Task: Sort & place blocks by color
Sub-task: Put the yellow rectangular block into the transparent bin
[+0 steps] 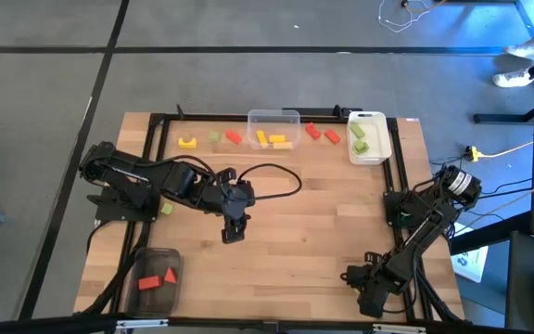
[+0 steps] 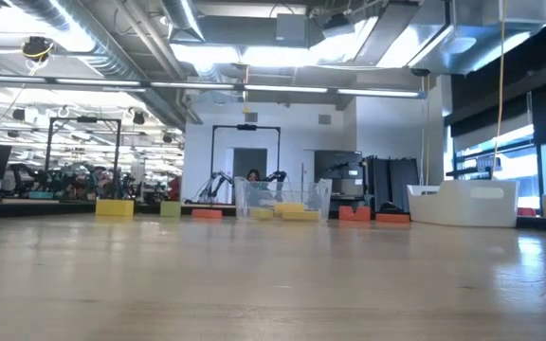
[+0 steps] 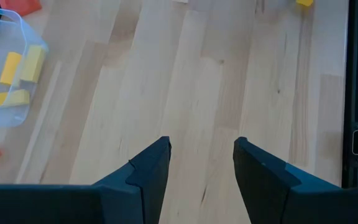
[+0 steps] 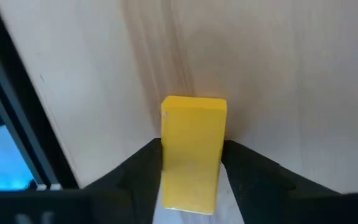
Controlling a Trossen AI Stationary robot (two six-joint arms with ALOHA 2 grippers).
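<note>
Gripping a yellow block between both fingers, the right gripper sits at the table's near right corner, far from the clear yellow container at the far edge. The left gripper hovers mid-table, fingers apart and empty. Risk: the block protrudes well past the fingertips; a shallow hold could let it pivot or slip during the long carry. Loose blocks beside that container could be knocked on arrival.

Workshop hall beyond the wooden table.
Grey floor crossed by dark lines; bright ceiling lights and exposed ducts overhead; windows at one side; a dark doorway in the far wall.
</note>
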